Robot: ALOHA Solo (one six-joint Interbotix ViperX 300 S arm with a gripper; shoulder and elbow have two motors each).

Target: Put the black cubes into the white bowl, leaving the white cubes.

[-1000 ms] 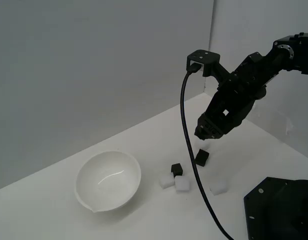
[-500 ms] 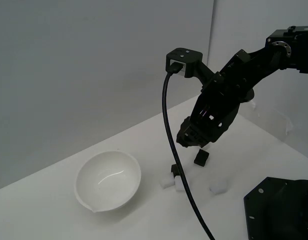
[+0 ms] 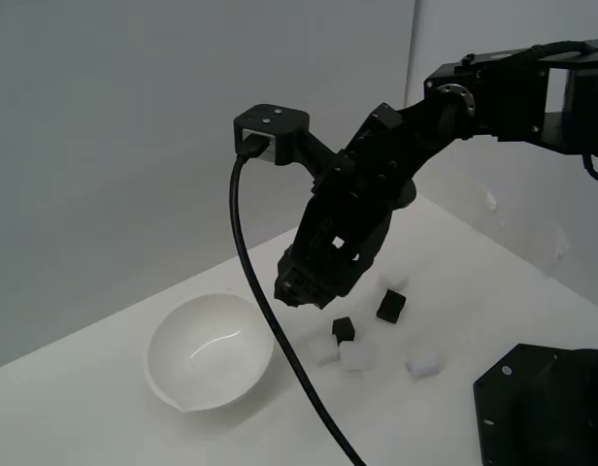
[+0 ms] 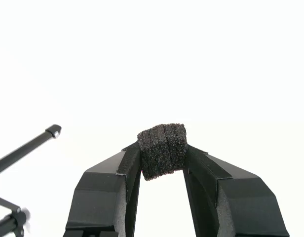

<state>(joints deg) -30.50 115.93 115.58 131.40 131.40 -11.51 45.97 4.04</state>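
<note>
The gripper is clamped on a black cube, which sits pinched between the two fingers near their tips, its rough dark surface plain in the wrist view against a blank white background. In the exterior view the gripper hangs in the air above the white table, just to the exterior view's right of the white bowl and a little higher than its rim (the held cube itself cannot be made out there against the black fingers). The bowl stands upright on the table with its small pouring lip toward the camera, and nothing can be seen inside it. Two more black cubes lie on the table to the exterior view's right of the bowl: one just beside a pair of white cubes, the other a little farther right. The white cubes are scattered around them: one in front of the nearer black cube, one partly hidden next to it, one farther to the right, and one behind the farther black cube. A black cable hangs down from the camera mount on the arm, passing in front of the bowl's edge. A black base plate fills the lower corner at the exterior view's right.
</note>
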